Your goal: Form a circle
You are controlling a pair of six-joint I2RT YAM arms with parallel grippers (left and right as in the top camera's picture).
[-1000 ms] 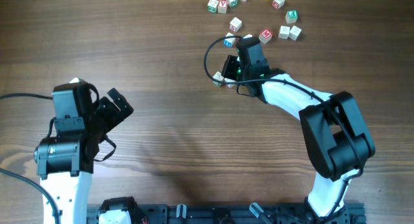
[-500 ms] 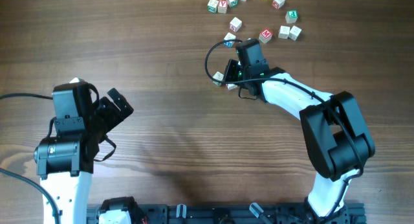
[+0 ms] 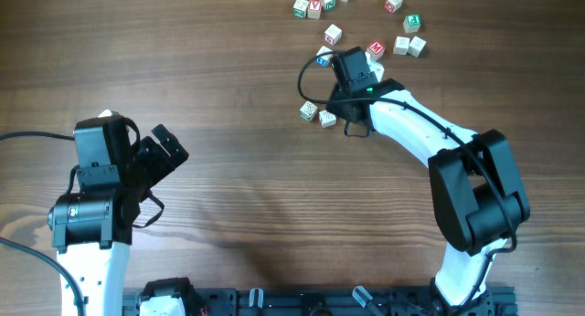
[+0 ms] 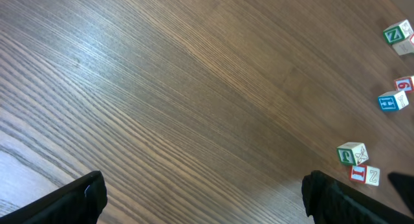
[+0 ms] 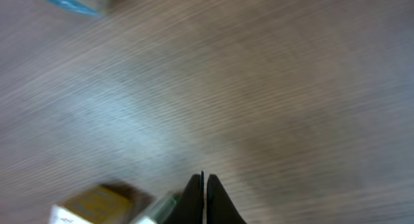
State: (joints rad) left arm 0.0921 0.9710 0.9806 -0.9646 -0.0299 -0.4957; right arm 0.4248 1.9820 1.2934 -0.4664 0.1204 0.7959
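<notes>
Wooden cubes [image 3: 309, 110] beside the clenched, empty right gripper [image 5: 203, 185] probably wanted slow, low nudges toward the circle [image 3: 400, 45], while the left gripper [image 4: 204, 198] hung wide open.

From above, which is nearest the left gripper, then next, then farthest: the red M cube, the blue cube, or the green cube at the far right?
From the left gripper:
1. blue cube, farthest left of the three.
2. red M cube, to its right.
3. green cube, far right and higher up.
</notes>
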